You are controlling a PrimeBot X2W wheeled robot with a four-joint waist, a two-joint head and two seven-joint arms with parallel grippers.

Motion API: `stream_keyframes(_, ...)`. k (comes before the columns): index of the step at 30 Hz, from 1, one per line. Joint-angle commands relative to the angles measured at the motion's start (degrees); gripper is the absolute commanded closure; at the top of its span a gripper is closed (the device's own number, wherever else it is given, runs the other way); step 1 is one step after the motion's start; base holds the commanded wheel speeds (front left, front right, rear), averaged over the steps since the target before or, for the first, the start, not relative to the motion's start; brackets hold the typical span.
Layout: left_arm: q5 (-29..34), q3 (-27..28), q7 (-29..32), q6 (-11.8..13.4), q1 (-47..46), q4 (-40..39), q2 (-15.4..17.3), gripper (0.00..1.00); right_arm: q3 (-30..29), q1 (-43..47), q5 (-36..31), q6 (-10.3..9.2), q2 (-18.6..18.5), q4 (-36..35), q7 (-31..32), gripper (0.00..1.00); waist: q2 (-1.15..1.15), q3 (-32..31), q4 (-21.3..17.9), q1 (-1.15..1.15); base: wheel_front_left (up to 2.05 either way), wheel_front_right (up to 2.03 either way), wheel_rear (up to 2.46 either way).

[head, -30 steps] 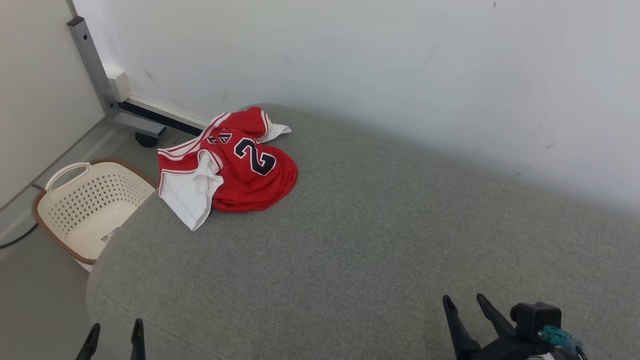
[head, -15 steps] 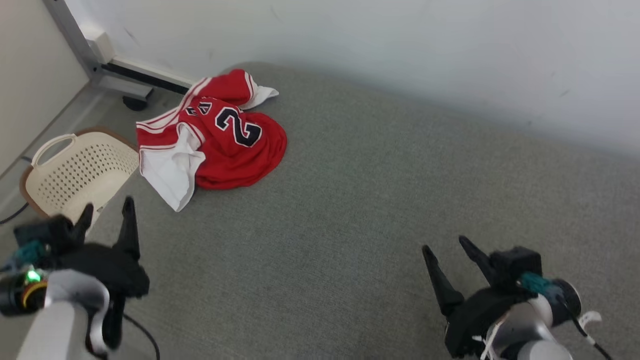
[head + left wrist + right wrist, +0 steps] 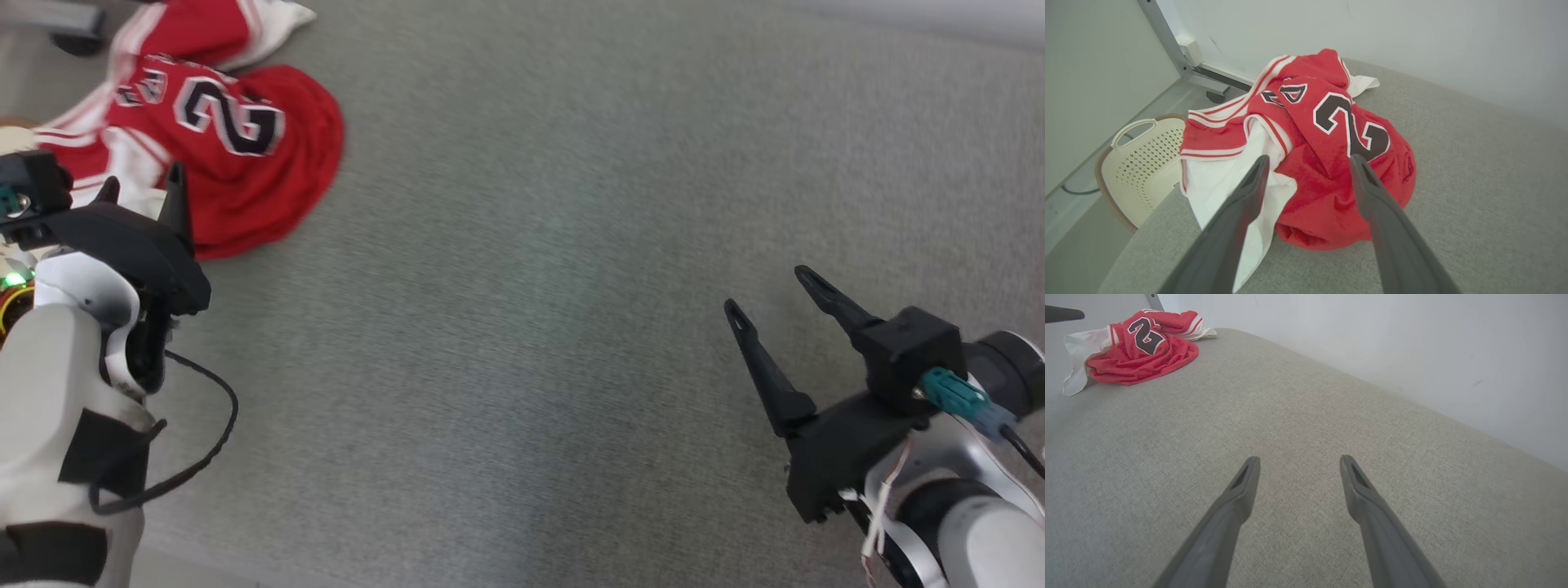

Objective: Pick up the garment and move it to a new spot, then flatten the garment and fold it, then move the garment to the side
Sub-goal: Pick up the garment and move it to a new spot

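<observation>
Both pairs of jaws are spread wide and hold nothing, as they were a second ago. The left jaws, then only two tips at the bottom edge of the head view, have come forward. Their fingers [image 3: 174, 204] now stand at the near edge of the jersey [image 3: 245, 155]. In the left wrist view the fingers [image 3: 1241, 212] frame the jersey [image 3: 1331, 183], one over its white flap and the other over the red cloth below the "2". They look clear of the cloth.

The right jaws have moved too. Their fingers [image 3: 763, 367] hang over bare pad [image 3: 531, 327], well apart from the jersey.

The head camera has tipped down, so the whole picture has shifted. The jersey itself lies in the same heap at the pad's far left corner, number up.

The left forearm [image 3: 49, 408] and wrist hide part of the white flap in the head view, and a black cable [image 3: 204, 441] loops off that arm. A teal plug [image 3: 951, 392] sits on the right wrist.

A cream basket [image 3: 1139, 163] stands on the floor [image 3: 1069, 245] just beside the pad's rounded edge, near the white flap. Behind it a grey metal leg [image 3: 1167, 41] and a caster [image 3: 1214, 97] stand at the wall [image 3: 1412, 41].

From the right wrist, open pad [image 3: 1290, 416] runs to the jersey [image 3: 1139, 355] at the upper left, with a dark left finger [image 3: 1063, 313] near it.
</observation>
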Motion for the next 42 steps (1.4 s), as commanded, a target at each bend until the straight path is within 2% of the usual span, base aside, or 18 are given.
stream_keyframes(1, -0.3, 0.2, 0.0, -0.2, -2.4, 1.7, 0.3, 0.0, -0.6, 1.0, 0.0, -0.1, -0.5, -1.7, 0.7, 0.0, -0.02, 7.9, -6.6, -0.02, 0.0, 0.0, 0.0)
stream_keyframes(7, -1.4, 1.0, -1.4, -0.1, -6.2, 7.0, 0.2, 0.0, -3.4, 4.1, -0.5, -0.11, -0.8, -6.3, 2.1, 0.0, -0.02, 10.5, -7.7, -0.02, 0.0, 0.0, 0.0)
stream_keyframes(13, -2.9, 2.5, -0.8, 1.4, -8.9, 13.2, 0.4, 0.0, -4.0, 5.2, -0.3, -0.11, -0.8, -8.4, 2.4, 0.0, -0.02, 11.3, -8.5, -0.02, 0.0, 0.0, 0.0)
stream_keyframes(16, -3.9, 2.9, -0.9, 0.5, -9.2, 15.7, 0.0, 0.0, -3.7, 5.2, 0.2, -0.11, -0.5, -8.6, 2.3, 0.0, -0.02, 11.0, -8.9, -0.02, 0.0, 0.0, 0.0)
stream_keyframes(17, -3.7, 2.5, -0.5, 0.6, -9.4, 16.5, 0.0, 0.55, -3.7, 5.2, 0.4, -0.11, -0.5, -8.5, 2.3, 0.0, -0.02, 10.8, -9.0, -0.02, 0.0, 0.0, 0.0)
stream_keyframes(18, -3.5, 2.3, -0.6, 0.5, -9.6, 17.2, 0.1, 0.99, -3.7, 5.2, 0.5, -0.11, -0.5, -8.5, 2.3, 0.0, -0.02, 10.7, -9.1, -0.02, 0.0, 0.0, 0.0)
stream_keyframes(21, -3.6, 1.9, -0.8, -0.4, -9.6, 18.7, 0.1, 1.0, -3.8, 5.5, 0.6, -0.11, -0.4, -8.0, 2.3, 0.0, -0.02, 9.7, -9.1, -0.02, 0.0, 0.0, 0.0)
stream_keyframes(32, -2.3, 0.2, -6.1, -3.5, -10.2, 16.9, 5.1, 1.0, -1.1, 4.2, 2.3, -0.11, 2.7, -1.0, -2.8, 0.0, -0.02, 0.4, -9.7, -0.02, 0.0, 0.0, 0.0)
stream_keyframes(37, -2.1, -2.6, -3.8, -4.7, -8.6, 12.8, 7.5, 1.0, -0.2, 4.8, 3.1, -0.11, 5.7, 4.7, -6.7, 0.0, -0.02, -6.6, -9.9, -0.02, 0.0, 0.0, 0.0)
stream_keyframes(42, -2.2, -5.3, 0.1, -4.9, -9.7, 4.9, 10.8, 1.0, 0.1, 5.0, 3.7, -0.11, 8.4, 9.0, -10.0, 0.0, -0.02, -12.0, -10.4, -0.02, 0.0, 0.0, 0.0)
